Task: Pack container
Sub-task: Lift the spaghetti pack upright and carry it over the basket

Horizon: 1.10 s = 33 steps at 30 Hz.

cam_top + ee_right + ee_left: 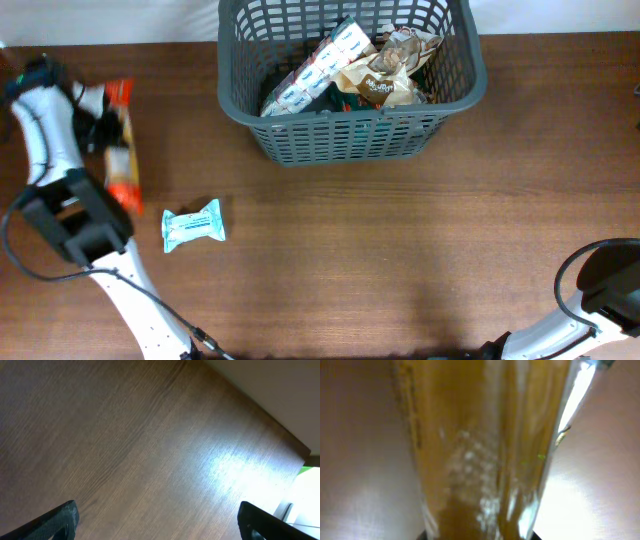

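Note:
The container [350,135] is a large dark grey slotted basket at the top middle of the table, holding several packets. My left gripper [103,128] at the far left is shut on a long orange packet [122,145], which hangs down from it. In the left wrist view the orange packet [480,450] fills the frame, blurred, and hides the jaws. A light blue packet [193,225] lies on the table below and right of the left gripper. My right gripper [157,520] is open and empty over bare wood; only part of its arm shows in the overhead view at the bottom right.
The wooden table's far edge [260,415] and a pale wall show in the right wrist view. The left arm reaches in from the bottom edge, close to the light blue packet.

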### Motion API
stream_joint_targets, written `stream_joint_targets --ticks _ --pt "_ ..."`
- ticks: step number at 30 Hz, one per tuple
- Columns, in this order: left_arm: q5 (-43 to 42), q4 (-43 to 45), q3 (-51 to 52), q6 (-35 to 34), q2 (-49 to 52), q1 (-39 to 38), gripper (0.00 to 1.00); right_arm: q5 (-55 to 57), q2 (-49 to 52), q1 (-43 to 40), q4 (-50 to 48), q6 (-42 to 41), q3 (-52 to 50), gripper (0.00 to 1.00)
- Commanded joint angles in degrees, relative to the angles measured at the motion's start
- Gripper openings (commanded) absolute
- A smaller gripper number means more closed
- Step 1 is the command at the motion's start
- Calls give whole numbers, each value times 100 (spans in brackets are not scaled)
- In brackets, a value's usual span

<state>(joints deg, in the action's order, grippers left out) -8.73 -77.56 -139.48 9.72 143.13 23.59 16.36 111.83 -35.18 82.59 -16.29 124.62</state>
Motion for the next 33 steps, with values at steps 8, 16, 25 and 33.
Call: stream_joint_targets --ticks 8,16,25,33 --pt "-396 61 -3945 -846 -400 -1285 2 11 -70 -9 -13 -55 -13 99" --pt "-393 957 -4024 -1016 -901 -2009 2 11 -72 -9 -15 -55 -13 99" --pt "-393 2179 -4024 -1064 -1392 -2323 2 11 -70 -9 -13 -55 -13 99" --pt "-398 2942 -4024 -1189 -1692 -2352 2 11 -72 -9 -15 -55 -13 99"
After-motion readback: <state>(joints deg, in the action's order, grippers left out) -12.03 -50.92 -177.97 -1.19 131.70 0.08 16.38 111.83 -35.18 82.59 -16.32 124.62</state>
